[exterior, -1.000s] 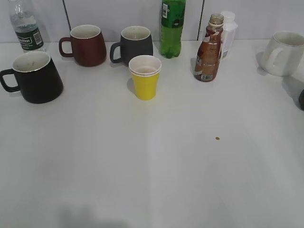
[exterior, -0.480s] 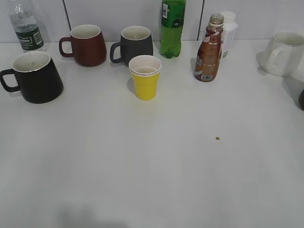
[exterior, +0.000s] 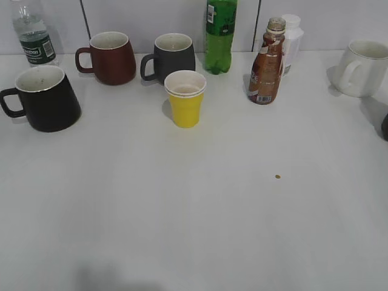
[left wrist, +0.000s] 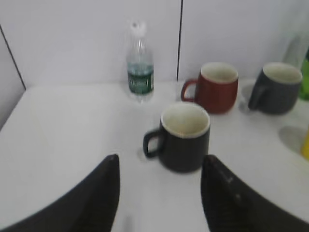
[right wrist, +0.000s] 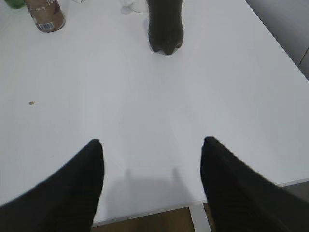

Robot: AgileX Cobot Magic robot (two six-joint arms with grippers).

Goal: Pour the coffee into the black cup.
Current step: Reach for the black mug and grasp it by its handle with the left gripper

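While both tools hang spread apart and hold nothing, the coffee bottle (exterior: 266, 63) stands upright at the back right of the worktop (exterior: 200, 206), just in front of a white bottle (exterior: 292, 41); from the right tool (right wrist: 150, 145) it lies well ahead and to the left; the black cup (exterior: 41, 98) sits at the left edge, straight ahead of the left tool (left wrist: 159, 164), handle to the left, well apart from its fingers.
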